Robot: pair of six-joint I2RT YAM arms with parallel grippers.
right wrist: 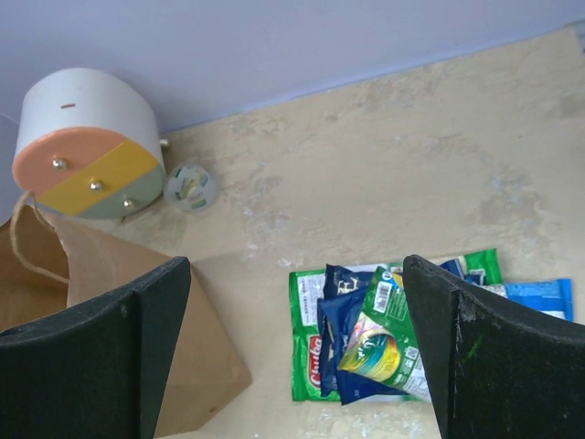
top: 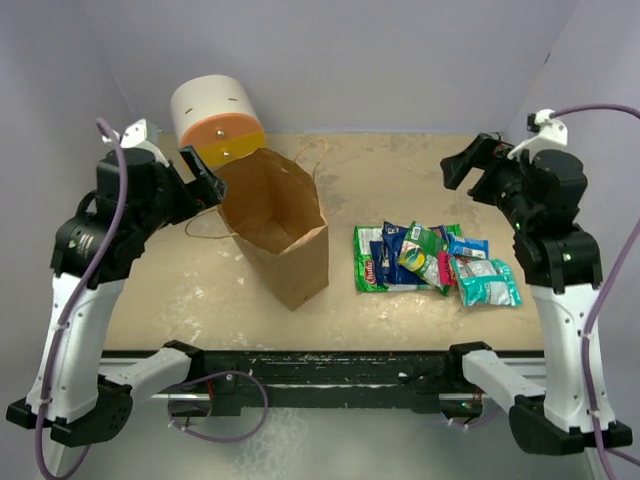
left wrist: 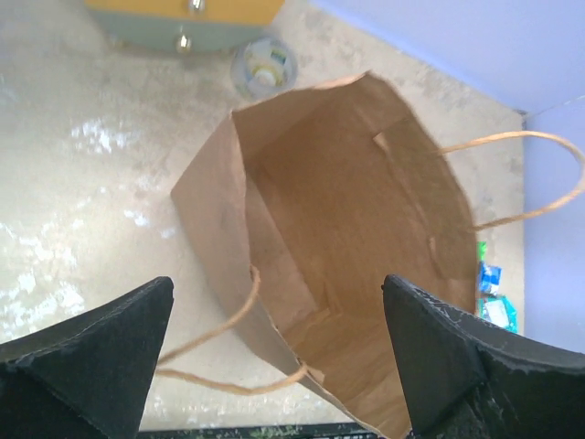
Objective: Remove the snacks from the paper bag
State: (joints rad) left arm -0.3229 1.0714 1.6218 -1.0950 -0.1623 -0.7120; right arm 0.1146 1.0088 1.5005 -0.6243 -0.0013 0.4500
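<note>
Centre-left in the top view, the creased brown paper bag [top: 285, 235] stands open, its twisted loop handles splayed. To its right, flat glossy snacks [top: 430, 262] lie overlapping on the mottled beige table [top: 400, 180]. The left gripper [top: 207, 172], by the bag's upper-left rim, gapes wide and holds nothing. So does the right gripper [top: 475, 168], at upper right.

Brown bag [top: 277, 222]; green, blue, teal and pink snacks [top: 432, 260]; a white, orange and yellow cylinder [top: 216, 118]; mottled beige surface [top: 400, 170].

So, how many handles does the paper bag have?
2. Both are on the paper bag. The near handle droops down the side by the left gripper. The far handle loops out from the opposite side.
</note>
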